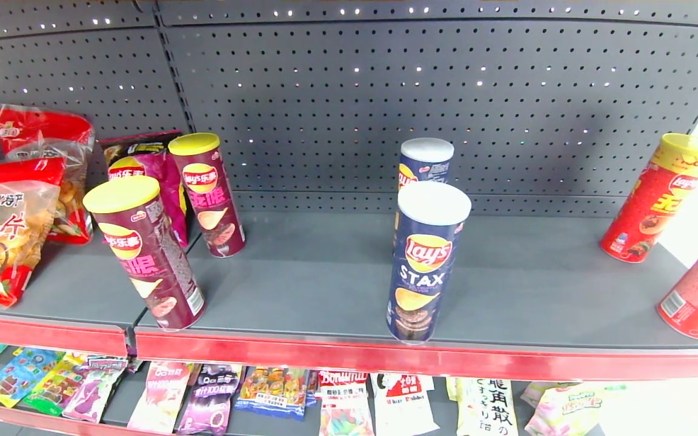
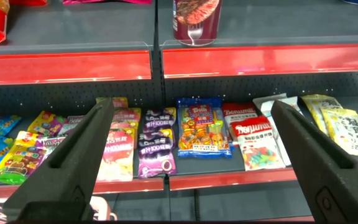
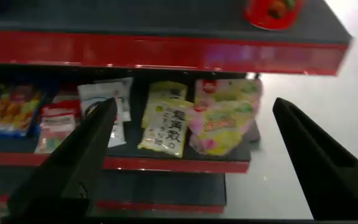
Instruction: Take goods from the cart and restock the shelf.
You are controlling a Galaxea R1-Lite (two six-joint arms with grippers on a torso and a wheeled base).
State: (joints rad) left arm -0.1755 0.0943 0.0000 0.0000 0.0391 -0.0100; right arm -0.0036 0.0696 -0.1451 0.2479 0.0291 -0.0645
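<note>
The grey shelf (image 1: 325, 272) spans your head view, closed behind by a perforated back panel (image 1: 385, 91) and ending at the front in a red lip (image 1: 385, 357). Below it, the lower shelf (image 2: 229, 179) is lined edge to edge with flat snack packets (image 2: 204, 127).

On the upper deck, red snack bags (image 1: 6, 230) and a purple bag (image 1: 143, 160) crowd the far left. A front maroon canister (image 1: 146, 254) stands right at the lip, by the seam between two shelf sections, with a rear maroon canister (image 1: 208, 194) behind it. Mid-shelf, a front navy canister (image 1: 425, 263) stands at the lip with a rear navy canister (image 1: 425, 160) directly behind. Two red canisters (image 1: 658, 197) stand far right, the nearer one cut by the frame edge.

You have two bare stretches of deck: one between the maroon and navy pairs, a second between the navy pair and the red canisters.

Your left gripper (image 2: 191, 106) faces the lower shelf, fingers spread wide and holding nothing. Your right gripper (image 3: 193, 102) faces the lower shelf's right end, fingers likewise spread and empty.
</note>
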